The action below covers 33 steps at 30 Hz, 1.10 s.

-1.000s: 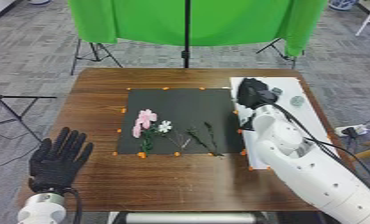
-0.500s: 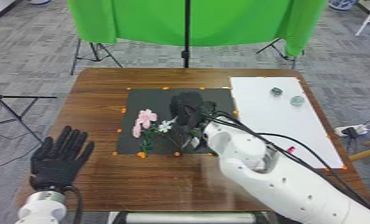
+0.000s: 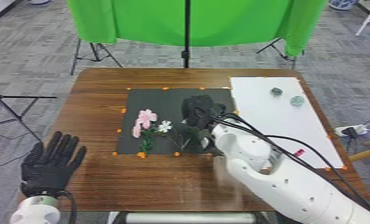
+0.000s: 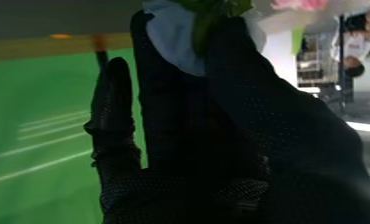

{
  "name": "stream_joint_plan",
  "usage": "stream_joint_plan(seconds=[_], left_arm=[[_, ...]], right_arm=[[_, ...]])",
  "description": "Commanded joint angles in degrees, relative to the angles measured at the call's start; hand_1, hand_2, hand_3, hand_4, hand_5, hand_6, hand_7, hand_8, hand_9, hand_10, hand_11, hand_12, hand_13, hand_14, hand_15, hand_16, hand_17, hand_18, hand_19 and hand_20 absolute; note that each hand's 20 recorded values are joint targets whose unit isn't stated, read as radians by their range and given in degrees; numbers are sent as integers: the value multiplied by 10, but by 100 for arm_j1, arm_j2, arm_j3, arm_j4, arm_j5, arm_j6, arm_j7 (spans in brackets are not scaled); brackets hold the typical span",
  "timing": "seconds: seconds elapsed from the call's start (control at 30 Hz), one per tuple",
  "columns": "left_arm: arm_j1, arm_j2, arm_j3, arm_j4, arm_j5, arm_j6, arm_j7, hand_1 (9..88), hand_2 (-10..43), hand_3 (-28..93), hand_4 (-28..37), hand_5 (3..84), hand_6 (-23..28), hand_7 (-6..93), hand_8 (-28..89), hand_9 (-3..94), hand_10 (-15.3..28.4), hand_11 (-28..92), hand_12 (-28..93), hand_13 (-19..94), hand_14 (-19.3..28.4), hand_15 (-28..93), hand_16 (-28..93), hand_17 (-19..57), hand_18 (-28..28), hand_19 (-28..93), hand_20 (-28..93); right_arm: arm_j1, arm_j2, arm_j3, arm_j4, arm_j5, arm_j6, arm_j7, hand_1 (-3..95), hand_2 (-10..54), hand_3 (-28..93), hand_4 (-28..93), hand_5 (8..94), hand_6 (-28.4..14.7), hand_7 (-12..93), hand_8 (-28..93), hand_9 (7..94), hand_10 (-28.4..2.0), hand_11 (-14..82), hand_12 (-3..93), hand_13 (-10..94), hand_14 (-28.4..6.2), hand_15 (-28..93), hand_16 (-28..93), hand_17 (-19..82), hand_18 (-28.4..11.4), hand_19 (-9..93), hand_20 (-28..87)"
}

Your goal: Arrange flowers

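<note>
Right hand (image 3: 202, 109) pinches pale flower (image 4: 174, 37) between fingers and thumb; black mat (image 3: 164, 99) beneath it, pink flowers (image 3: 146, 118) left of it.

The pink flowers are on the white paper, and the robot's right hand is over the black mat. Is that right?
Not quite! In the head view, the pink flowers are on the black mat. The right hand is over that mat, like you said.
</note>
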Motion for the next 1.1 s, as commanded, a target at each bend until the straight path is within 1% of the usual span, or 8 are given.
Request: stream_joint_plan(seconds=[0.03,0.3,0.43,0.6,0.73,0.83,1.0,1.1], left_arm=[[-28,-50,-1,43,-51,73,29,276,211,759,-283,475,88,142,-86,406,150,219,125,315,141,381,-52,-45,142,331,177],[-63,-39,66,67,-19,54,-30,275,212,760,-283,476,89,143,-87,407,149,220,123,315,141,382,-55,-44,141,333,177],[-15,-41,23,53,0,41,-55,275,213,760,-283,477,88,143,-87,407,150,221,123,315,141,382,-55,-44,142,333,177],[-67,-5,26,84,20,57,-63,279,208,762,-283,489,73,132,-93,413,148,217,120,316,139,383,-55,-44,142,331,177],[-84,-3,53,101,35,29,-80,280,208,759,-283,488,75,125,-92,414,147,215,118,317,139,383,-55,-45,142,331,177],[4,-25,37,46,24,-4,-76,280,210,758,-283,488,76,122,-89,415,148,213,117,317,139,383,-55,-44,142,330,177],[-109,-44,123,117,26,17,-60,278,211,758,-283,486,77,121,-87,415,148,211,118,318,139,383,-56,-44,142,330,177],[-139,-66,133,141,33,25,-47,278,212,758,-283,486,78,122,-86,416,148,210,119,318,139,383,-56,-44,142,331,178]], right_arm=[[-86,2,70,-46,250,-45,128,630,-95,649,-283,714,0,203,-16,790,-96,61,352,673,-67,263,411,269,-204,754,388],[-81,-8,26,-111,458,46,286,615,-95,664,-283,658,-1,160,-110,744,-104,95,297,665,-73,283,395,266,-204,757,382],[-163,51,58,-222,529,-65,328,610,-95,669,-283,651,0,162,-124,733,-108,107,277,665,-76,289,389,265,-206,758,380],[-229,53,186,-298,570,-444,356,585,-95,689,-283,650,23,134,-131,670,-93,101,141,651,-92,297,368,260,-207,754,375],[-248,29,200,-352,619,-625,463,540,-95,737,-283,630,20,131,-129,623,-112,96,131,619,-106,359,286,251,-211,749,376],[-286,44,259,-407,632,-621,501,523,-95,754,-283,609,9,130,-127,594,-118,93,130,605,-110,381,254,246,-214,748,375],[-506,91,729,-406,884,-279,812,469,-95,763,-283,575,-11,122,-121,557,-119,92,129,581,-121,409,214,239,-217,747,367],[-726,194,1201,-538,1184,-6,1043,447,-95,746,-283,532,-22,115,-117,493,-121,80,119,541,-133,389,191,235,-218,737,350]])
